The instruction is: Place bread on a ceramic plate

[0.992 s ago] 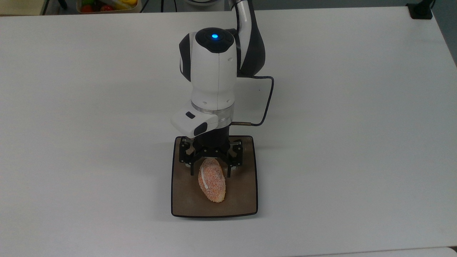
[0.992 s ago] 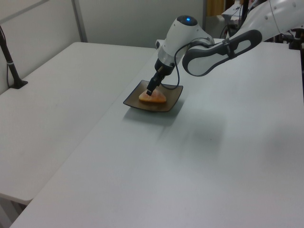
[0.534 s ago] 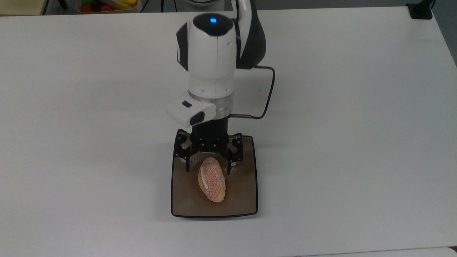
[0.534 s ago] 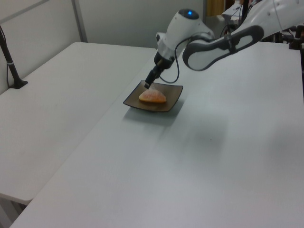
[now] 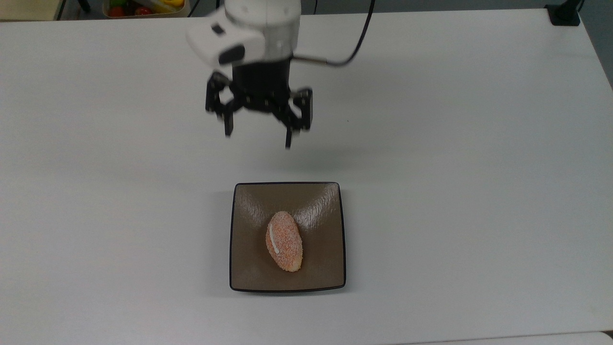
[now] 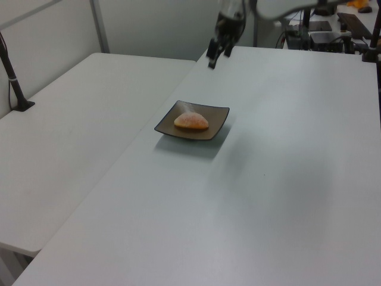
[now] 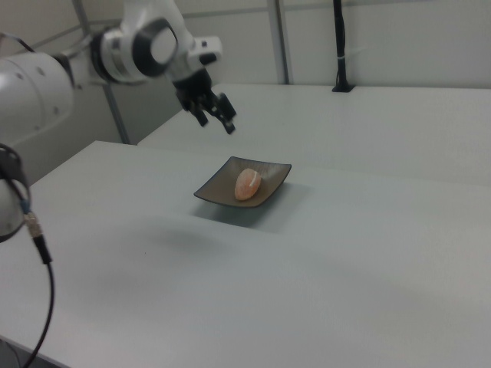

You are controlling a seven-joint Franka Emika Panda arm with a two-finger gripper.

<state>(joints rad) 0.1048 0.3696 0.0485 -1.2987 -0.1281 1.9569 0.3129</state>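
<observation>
The bread (image 5: 284,241), an oval orange-pink bun with a white cream streak, lies on the square brown ceramic plate (image 5: 249,273) near the table's middle. Both also appear in the left view, bread (image 6: 191,121) on plate (image 6: 218,113), and in the right view, bread (image 7: 247,185) on plate (image 7: 215,189). My gripper (image 5: 257,138) hangs open and empty well above the table, far from the plate toward the top view's upper edge. It shows high up in the left view (image 6: 216,58) and in the right view (image 7: 219,123).
The white table (image 5: 455,143) stretches wide around the plate. A container with colourful items (image 5: 143,7) sits beyond the table's far edge. A black post base (image 5: 565,14) stands at the top view's upper right corner. A second white table (image 6: 71,119) adjoins in the left view.
My gripper, open around the bread's far end a second ago, has lifted off and pulled up and away from the plate. The bread stays put on the plate.
</observation>
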